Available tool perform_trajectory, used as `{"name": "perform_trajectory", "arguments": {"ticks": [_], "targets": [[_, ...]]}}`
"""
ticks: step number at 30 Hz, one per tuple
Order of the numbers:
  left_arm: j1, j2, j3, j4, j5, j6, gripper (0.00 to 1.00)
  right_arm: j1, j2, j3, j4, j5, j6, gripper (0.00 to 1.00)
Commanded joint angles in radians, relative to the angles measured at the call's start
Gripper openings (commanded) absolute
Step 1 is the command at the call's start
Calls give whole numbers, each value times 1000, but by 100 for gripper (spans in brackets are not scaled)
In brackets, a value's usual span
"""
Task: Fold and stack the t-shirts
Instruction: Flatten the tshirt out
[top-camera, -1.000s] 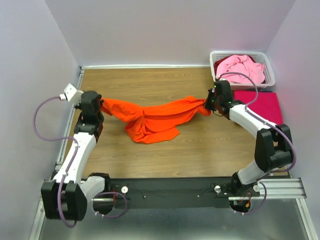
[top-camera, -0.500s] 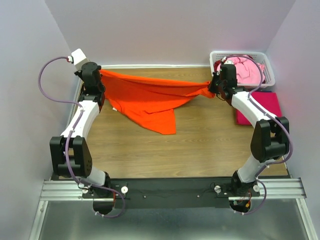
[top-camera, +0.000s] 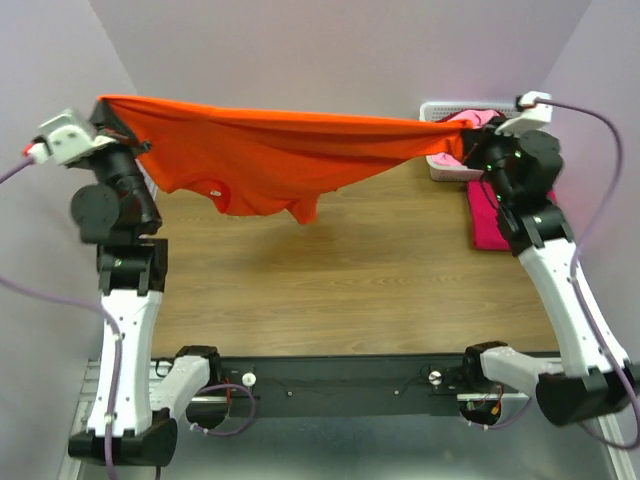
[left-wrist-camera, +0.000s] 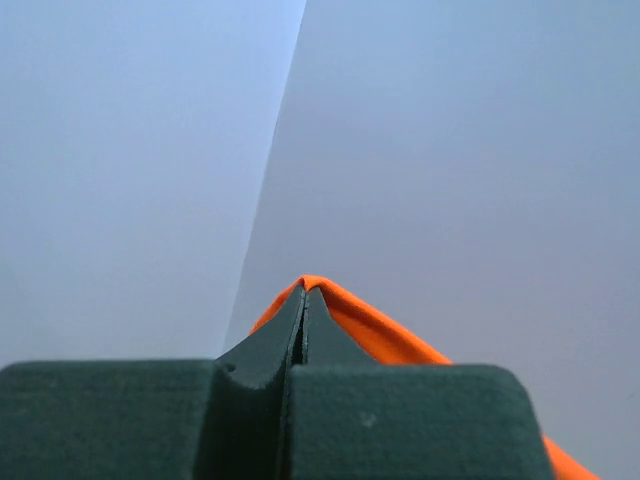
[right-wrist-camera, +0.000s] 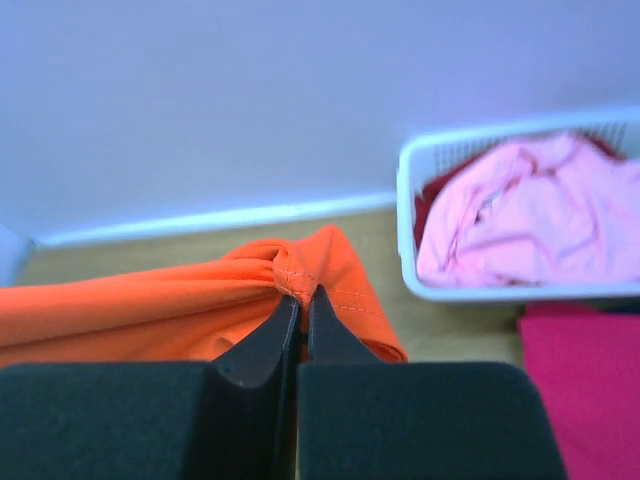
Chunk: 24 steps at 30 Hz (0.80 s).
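The bright orange t-shirt hangs stretched in the air between both grippers, high above the table. My left gripper is shut on its left corner, which shows as an orange fold in the left wrist view. My right gripper is shut on its right corner, with the hem bunched at the fingertips. The pale pink t-shirt lies in the white basket, also in the right wrist view. The magenta-red t-shirt lies flat on the table under the right arm.
The white slotted basket stands at the back right corner against the wall. The wooden table is boxed in by pale walls on three sides. The arms' mounting rail runs along the near edge.
Both arms have risen and spread apart, lifting the orange t-shirt off the table. It went from a sagging drape between the grippers to a taut sheet hanging in the air.
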Motion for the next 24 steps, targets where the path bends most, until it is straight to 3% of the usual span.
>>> {"name": "perform_trajectory", "arguments": {"ticks": [1, 7, 15, 18, 19, 20, 22, 24], "targets": [[12, -61, 109, -64, 45, 97, 0, -6, -109, -46, -13, 28, -44, 9], [12, -17, 183, -68, 83, 182, 0, -8, -135, -53, -27, -19, -51, 9], [12, 290, 110, 29, 161, 187, 2, -6, 117, -96, -28, -52, -41, 9], [12, 501, 83, 109, 192, 167, 23, -8, 274, -95, -27, 11, -19, 9], [12, 548, 88, 126, 191, 167, 36, -8, 311, -87, -25, 16, -16, 12], [12, 600, 100, 134, 191, 143, 42, -8, 349, -81, -27, 22, -12, 16], [10, 748, 178, 122, 185, 134, 51, -8, 458, -46, -28, 38, 8, 27], [2, 824, 261, 100, 168, 126, 61, -6, 512, -20, -28, 21, 7, 45]]}}
